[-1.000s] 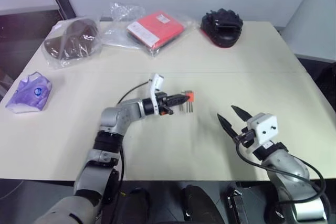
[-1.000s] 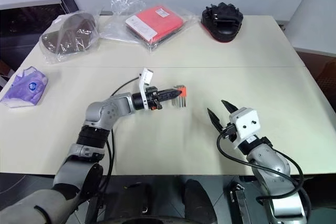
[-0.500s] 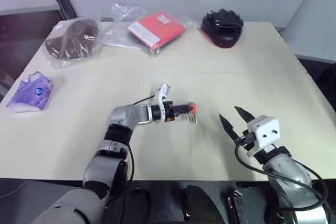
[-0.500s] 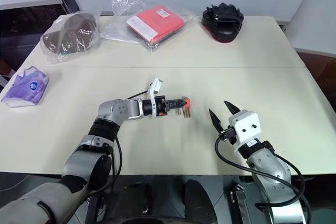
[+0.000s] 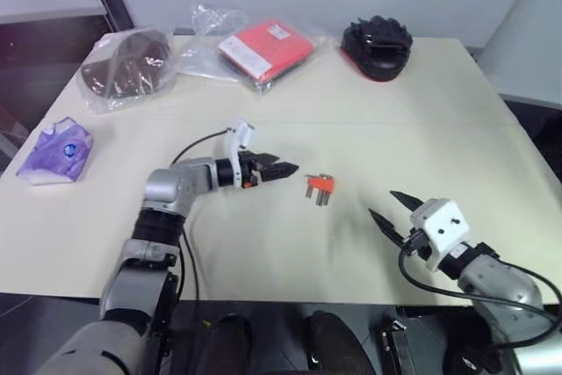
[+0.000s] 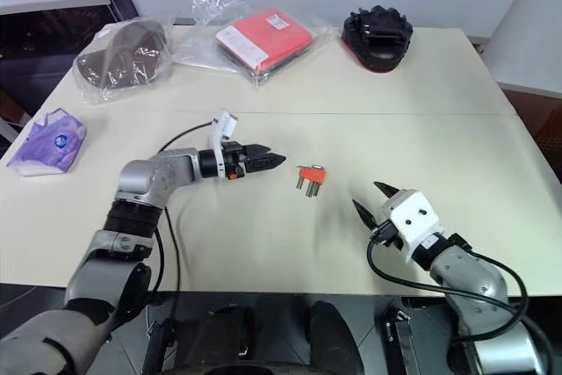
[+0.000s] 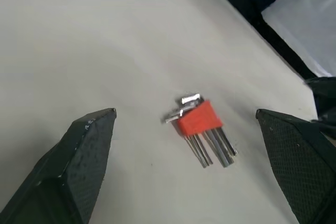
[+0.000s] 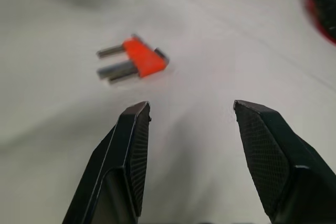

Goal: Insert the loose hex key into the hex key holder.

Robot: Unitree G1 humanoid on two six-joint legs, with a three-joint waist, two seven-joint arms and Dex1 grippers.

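Orange-red hex key holder (image 5: pixel 320 185) lies flat on the cream counter (image 5: pixel 457 120) near frame centre, between both claws. Left claw (image 5: pixel 283 168) spread, empty; right claw (image 5: pixel 386 208) also spread, empty.

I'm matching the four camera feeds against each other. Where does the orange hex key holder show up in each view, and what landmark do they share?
Left eye view: hex key holder lies on the table, centre, between the two grippers.
Right eye view: centre, right of the left gripper.
Left wrist view: centre, between the open fingers.
Right wrist view: beyond the left finger's tip.
Shared landmark: the black item at the table's far edge, also at the right wrist view's corner.
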